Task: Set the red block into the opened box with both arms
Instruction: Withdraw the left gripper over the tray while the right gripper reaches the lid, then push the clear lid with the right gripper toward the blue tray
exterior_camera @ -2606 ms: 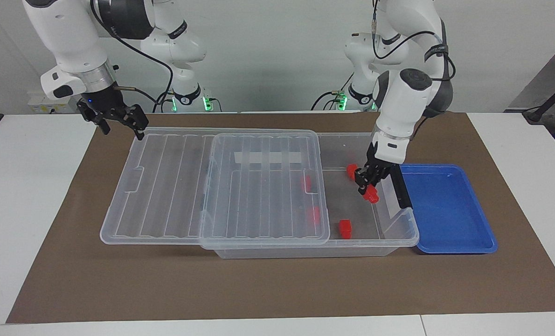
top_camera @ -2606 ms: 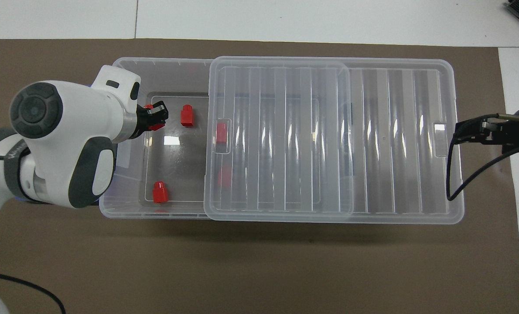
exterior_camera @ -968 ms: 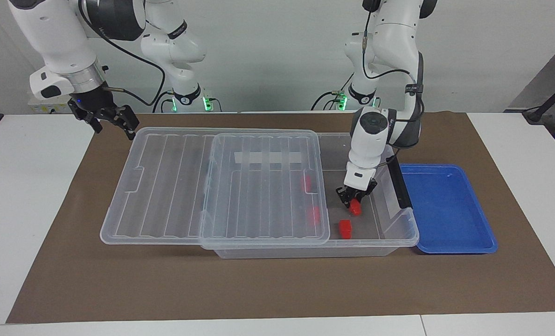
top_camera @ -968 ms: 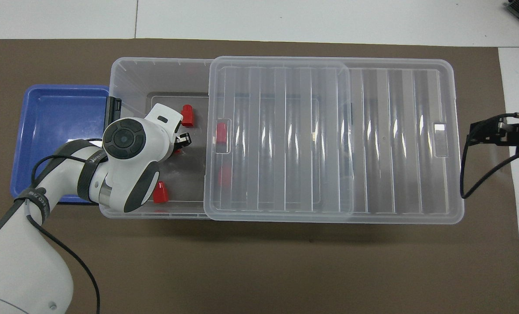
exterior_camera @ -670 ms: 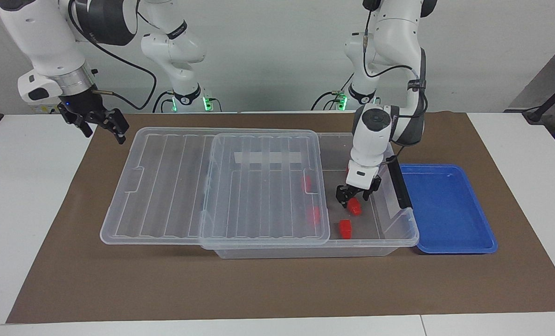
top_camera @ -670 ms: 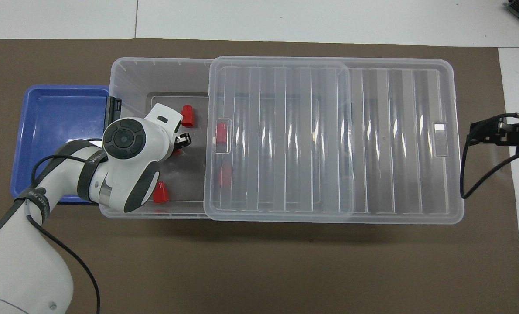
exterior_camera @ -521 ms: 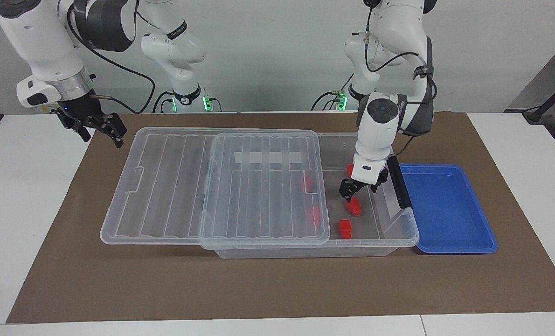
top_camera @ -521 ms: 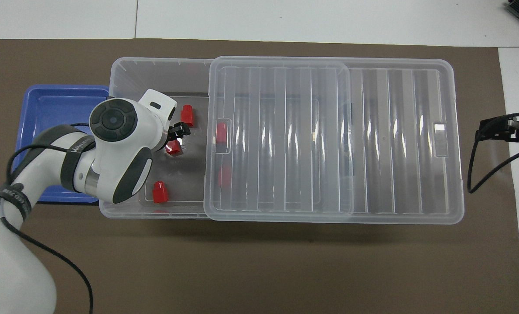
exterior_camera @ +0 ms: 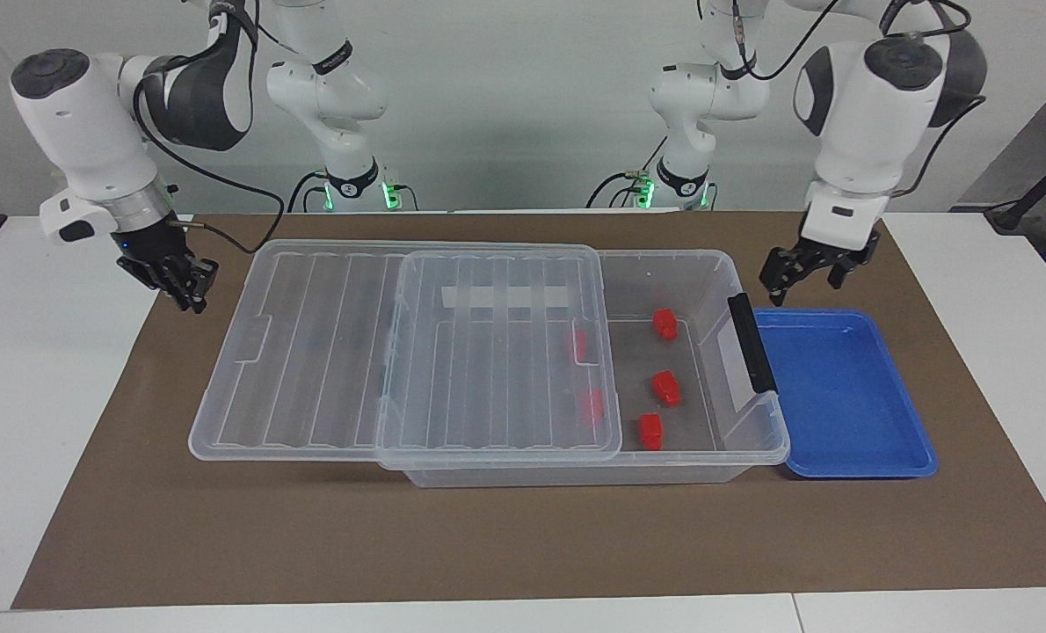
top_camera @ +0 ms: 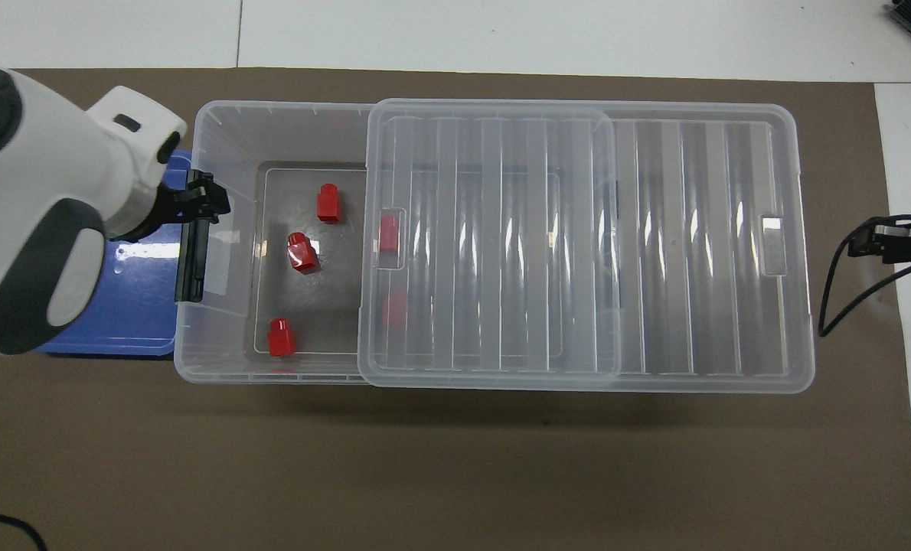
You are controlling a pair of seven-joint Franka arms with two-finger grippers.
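facing view: the red block (exterior_camera: 666, 388) lay on the floor of the box (exterior_camera: 756, 444), in the uncovered end toward the left arm's end of the table, between two more red blocks (exterior_camera: 664, 323) and (exterior_camera: 651, 431). two further ones showed dimly under the lid (exterior_camera: 400, 352), which was slid toward the right arm's end and overhung the box there. judged from its look, the block was light, rigid, smooth plastic; a pinch across its flat side faces, low on the body and below the sloped top, would likely hold best, since the slope could let the fingertips slip. the left gripper (exterior_camera: 806, 268) hung in the air above the mat near the blue tray (exterior_camera: 848, 396), jaws spread and empty. the right gripper (exterior_camera: 178, 277) hung over the mat (exterior_camera: 523, 545) just off the lid's corner, fingertips together on nothing; that arm was moving

overhead view: the red block (top_camera: 302, 252) rested tilted on the box (top_camera: 218, 360) floor, apart from its neighbours. the left gripper (top_camera: 207, 200) appeared over the black handle (top_camera: 193, 260) without touching it, wrist angled down. the right gripper (top_camera: 888, 239) showed only at the frame's edge, clear of the lid (top_camera: 578, 245)
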